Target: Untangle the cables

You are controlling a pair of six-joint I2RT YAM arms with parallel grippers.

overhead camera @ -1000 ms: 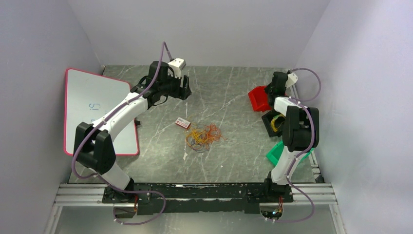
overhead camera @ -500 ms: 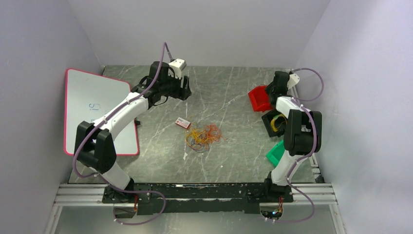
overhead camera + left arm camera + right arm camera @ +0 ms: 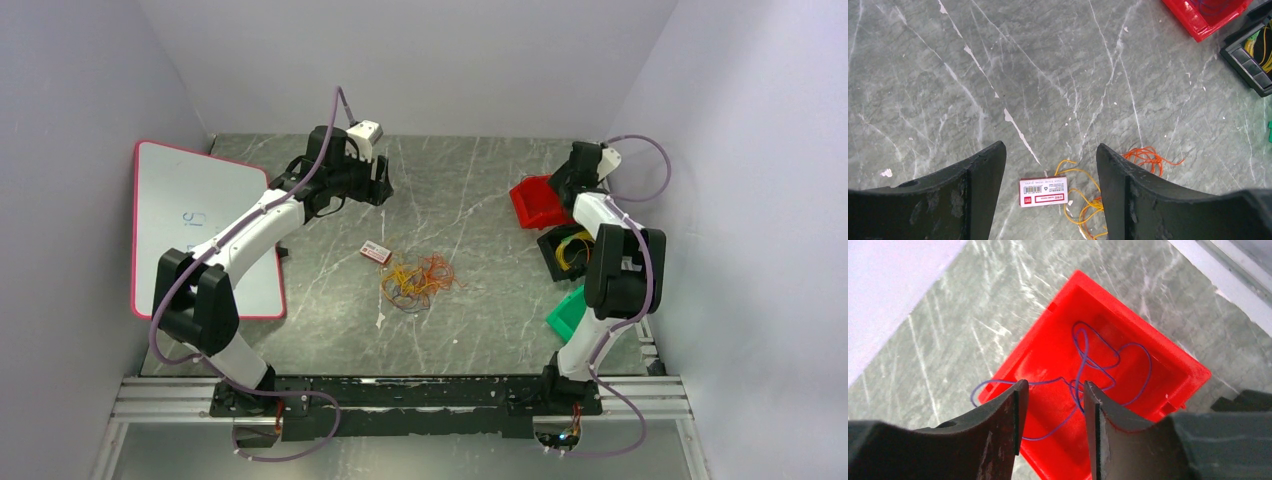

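The cables (image 3: 418, 280) lie as a loose tangle of thin orange and yellow wires on the middle of the table. In the left wrist view, yellow loops (image 3: 1083, 200) and orange loops (image 3: 1148, 156) show by the right finger. My left gripper (image 3: 379, 185) (image 3: 1050, 147) is open and empty, high above the table, behind and left of the tangle. My right gripper (image 3: 565, 180) (image 3: 1054, 385) is open over a red bin (image 3: 535, 203) (image 3: 1168, 365). A thin purple wire (image 3: 1088, 360) lies in that bin and hangs over its left rim.
A small white and red box (image 3: 376, 252) (image 3: 1043, 191) lies just left of the tangle. A black bin (image 3: 562, 252) (image 3: 1248, 55) holds yellow wires, with a green bin (image 3: 568, 312) nearer the front. A pink-edged whiteboard (image 3: 200, 225) lies at the left.
My right wrist has shifted a little right and back above the red bin. The left arm and the tangle have not moved.
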